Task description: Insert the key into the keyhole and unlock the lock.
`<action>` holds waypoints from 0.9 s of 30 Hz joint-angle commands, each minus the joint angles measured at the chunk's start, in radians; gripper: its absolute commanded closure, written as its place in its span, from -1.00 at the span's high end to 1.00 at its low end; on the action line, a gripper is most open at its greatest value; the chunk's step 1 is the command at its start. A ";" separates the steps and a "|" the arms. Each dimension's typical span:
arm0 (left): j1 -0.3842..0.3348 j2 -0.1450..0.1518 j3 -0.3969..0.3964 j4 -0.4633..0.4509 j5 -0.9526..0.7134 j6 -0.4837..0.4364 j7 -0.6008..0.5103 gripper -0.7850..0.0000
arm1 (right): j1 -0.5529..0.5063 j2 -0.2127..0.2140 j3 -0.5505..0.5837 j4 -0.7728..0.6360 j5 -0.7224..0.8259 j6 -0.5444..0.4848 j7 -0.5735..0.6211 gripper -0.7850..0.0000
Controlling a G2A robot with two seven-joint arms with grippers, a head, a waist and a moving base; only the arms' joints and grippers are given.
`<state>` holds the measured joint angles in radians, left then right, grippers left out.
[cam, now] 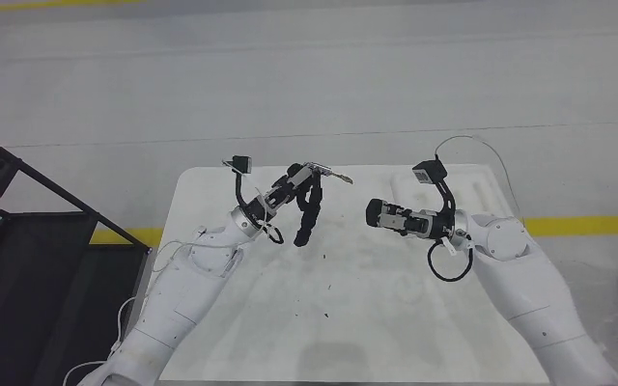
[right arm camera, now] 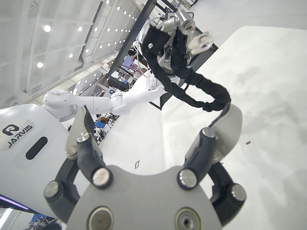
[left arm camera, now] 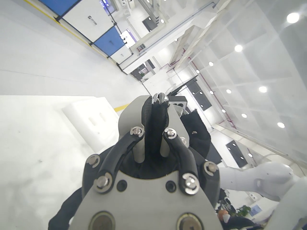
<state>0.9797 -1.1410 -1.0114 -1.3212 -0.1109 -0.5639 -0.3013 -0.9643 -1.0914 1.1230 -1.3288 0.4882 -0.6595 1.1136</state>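
My left gripper [cam: 301,180] holds a black fabric-sleeved cable lock [cam: 309,214] in the air over the far left part of the white table [cam: 386,318]. In the left wrist view this gripper [left arm camera: 156,105] is shut on the sleeve, with the lock's metal end [left arm camera: 160,96] just past its tips. The lock's silver cylinder [right arm camera: 186,23] and the silver keys [right arm camera: 201,41] point toward my right gripper [cam: 373,212]. Whether a key sits in the keyhole I cannot tell. The right gripper [right arm camera: 156,118] is open, with the sleeve's hanging loop [right arm camera: 213,99] close to one finger [right arm camera: 231,118].
A white foam block [left arm camera: 88,120] lies at the table's far edge. A black rack [cam: 58,261] stands off the table's left side. Small dark specks [right arm camera: 248,142] lie on the tabletop.
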 commanded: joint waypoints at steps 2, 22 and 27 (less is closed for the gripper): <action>0.004 0.003 -0.016 -0.041 0.113 0.142 0.040 -1.00 | 0.000 0.000 0.000 0.000 0.000 0.000 0.000 1.00; 0.017 0.003 -0.030 -0.103 0.204 0.285 0.064 -1.00 | 0.081 -0.010 -0.032 -0.058 -0.536 -0.014 -0.227 1.00; 0.017 0.003 -0.030 -0.103 0.204 0.285 0.064 -1.00 | 0.135 -0.028 -0.102 -0.057 -0.699 0.004 -0.286 1.00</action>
<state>0.9969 -1.1378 -1.0416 -1.4244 0.0933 -0.2792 -0.2377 -0.8440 -1.1152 1.0360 -1.3887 -0.1766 -0.6577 0.8354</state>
